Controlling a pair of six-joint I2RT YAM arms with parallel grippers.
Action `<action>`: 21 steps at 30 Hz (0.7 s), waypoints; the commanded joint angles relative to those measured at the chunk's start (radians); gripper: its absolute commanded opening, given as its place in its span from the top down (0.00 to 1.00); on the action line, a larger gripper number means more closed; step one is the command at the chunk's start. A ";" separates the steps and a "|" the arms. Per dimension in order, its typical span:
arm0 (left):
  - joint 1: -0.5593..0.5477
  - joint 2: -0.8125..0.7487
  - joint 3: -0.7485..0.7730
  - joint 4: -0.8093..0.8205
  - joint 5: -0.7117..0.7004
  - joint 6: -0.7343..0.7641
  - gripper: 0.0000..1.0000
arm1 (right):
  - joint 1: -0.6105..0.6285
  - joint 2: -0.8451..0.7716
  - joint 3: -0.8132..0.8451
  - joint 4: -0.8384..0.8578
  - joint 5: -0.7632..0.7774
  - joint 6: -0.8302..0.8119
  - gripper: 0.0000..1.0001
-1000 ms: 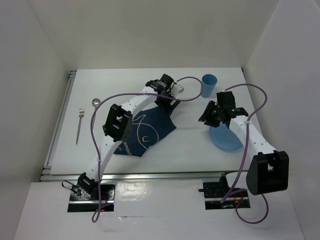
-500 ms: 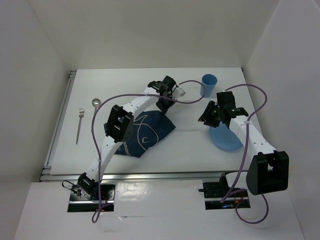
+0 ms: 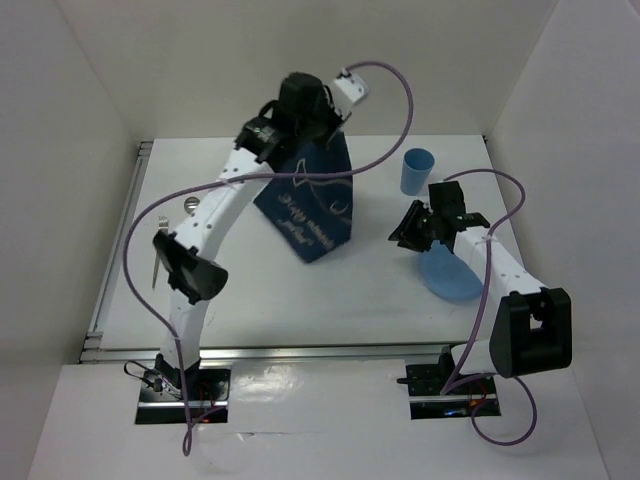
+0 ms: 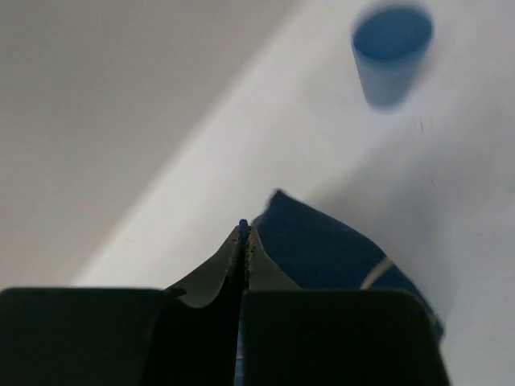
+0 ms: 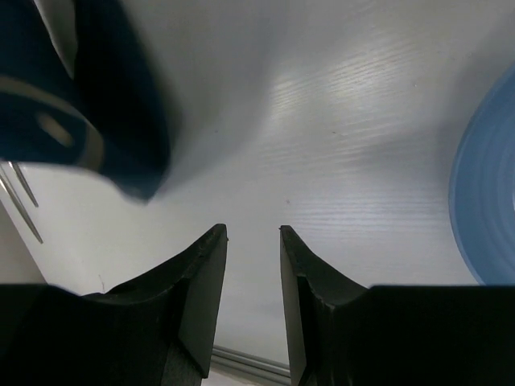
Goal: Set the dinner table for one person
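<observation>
The blue cup (image 4: 392,50) is blurred, and the blue plate (image 5: 487,201) is cut off at the right edge.

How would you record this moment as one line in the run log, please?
left hand: shut on placemat, hanging above dinner table | right hand: open, empty, near plate | cup: upright, far side

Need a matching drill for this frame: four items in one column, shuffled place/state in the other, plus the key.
Items
1. placemat
2. cup
3. plate
4. right gripper

States
A. open, over bare dinner table
B. hanging in the air from the shut left gripper
C. standing upright toward the far edge
D. lying flat, on the near side of the cup

Pairs: 1-B, 2-C, 3-D, 4-A
</observation>
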 commanded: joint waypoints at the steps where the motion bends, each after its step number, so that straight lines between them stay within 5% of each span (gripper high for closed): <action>1: -0.006 -0.129 0.041 0.071 -0.035 0.101 1.00 | 0.025 -0.005 0.018 0.062 0.010 0.017 0.60; 5: -0.006 -0.226 -0.122 -0.050 0.038 0.100 1.00 | 0.074 -0.005 0.027 0.062 0.059 0.028 0.60; 12: -0.016 -0.459 -0.966 -0.038 0.129 0.112 1.00 | 0.108 -0.069 0.004 0.053 0.164 0.056 0.40; 15: 0.005 -0.459 -1.154 -0.049 0.158 0.048 1.00 | 0.129 -0.069 0.004 0.042 0.173 0.045 0.38; 21: 0.102 -0.373 -1.253 -0.122 0.331 -0.026 1.00 | 0.162 -0.007 0.050 0.044 0.198 0.036 0.30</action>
